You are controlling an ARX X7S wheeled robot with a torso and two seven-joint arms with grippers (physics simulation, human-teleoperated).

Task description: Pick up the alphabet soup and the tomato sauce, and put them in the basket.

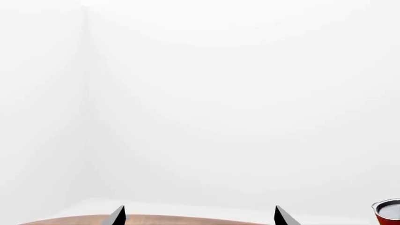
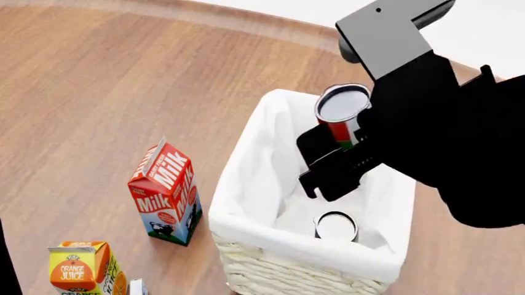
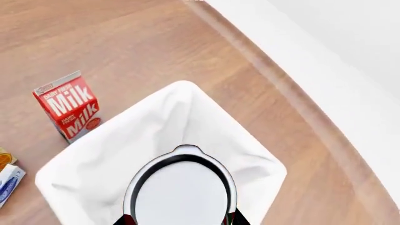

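The right gripper [image 2: 348, 144], a blocky matte-black assembly, is clamped on the tomato sauce [image 2: 342, 114], a small cylinder with a red label, a green band and a flat silvery lid. The can hangs upright above the open mouth of the basket [image 2: 246, 203], clear of its rim. In the right wrist view the lid fills the lower middle as a pale oval disc ringed in black [image 3: 181, 192], with the white liner spread beneath it.

The basket is a tall rectangular box of cream woven wicker, its coarse weave showing on the near wall, with a smooth white cloth liner folded softly over the rim. It stands on the wooden table [image 2: 98, 92], whose warm brown grain runs to a curved far edge. At the bottom of the basket, near its front wall, lies another can [image 2: 335, 226]; only its round silvery top shows, so its label cannot be read.

Beside the basket's left wall stands a red gabled milk carton [image 2: 165, 192]; an orange juice carton [image 2: 82, 268] stands nearer the table's front edge.

The left gripper [image 1: 196, 216] shows only two dark, pointed fingertips [image 1: 117, 216] set well apart with nothing between them, facing a plain white wall.
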